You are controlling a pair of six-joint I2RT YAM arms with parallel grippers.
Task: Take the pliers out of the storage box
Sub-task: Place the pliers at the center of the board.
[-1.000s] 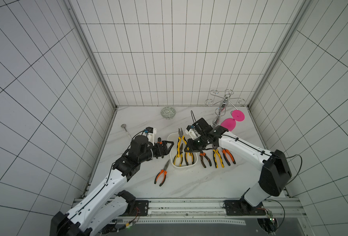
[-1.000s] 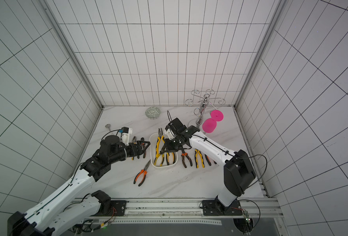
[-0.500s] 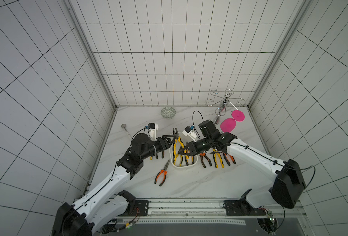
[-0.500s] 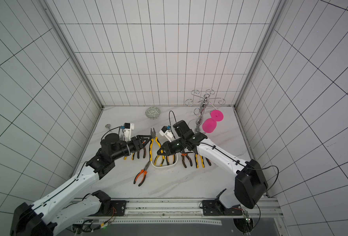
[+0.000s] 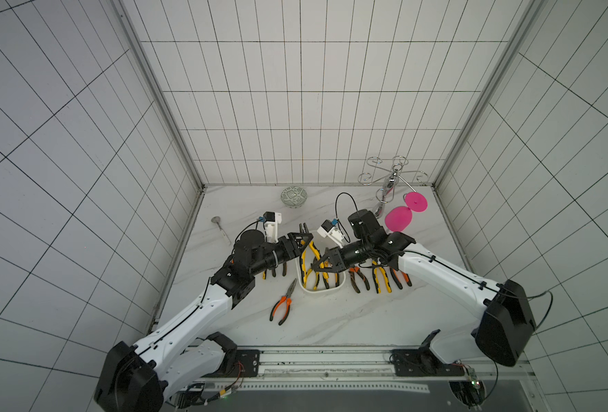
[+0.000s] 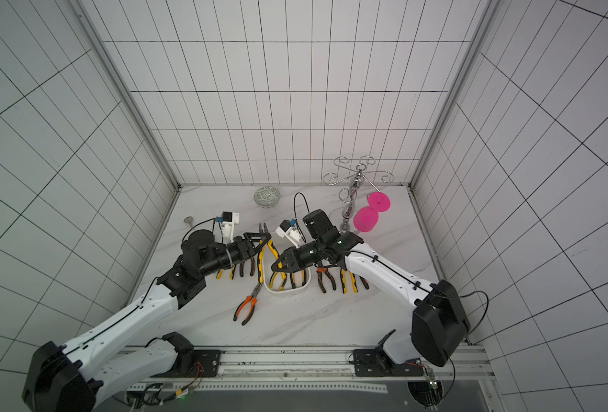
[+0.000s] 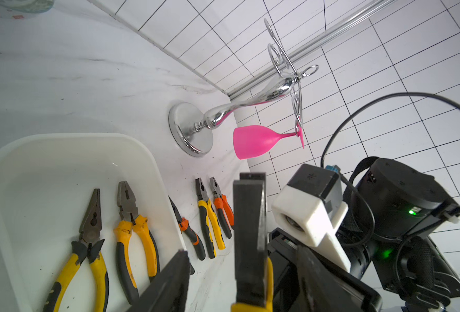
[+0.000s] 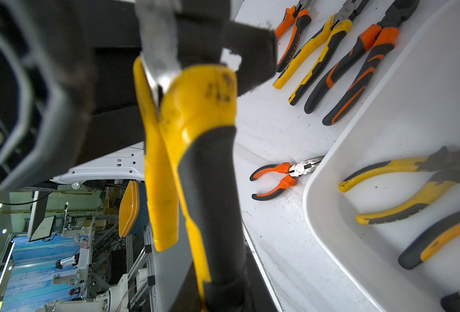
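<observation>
bright even light, soft shadows; top views bow at edges; pliers [image 8: 196, 129] nearest right wrist lens blurred.

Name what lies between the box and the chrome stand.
Nothing: bare table between box and stand, shown in the left wrist view.

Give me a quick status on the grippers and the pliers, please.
Right gripper shut on yellow pliers over the storage box. Left gripper at the same pair, grip unclear. More pairs in box. Grippers close together.
</observation>
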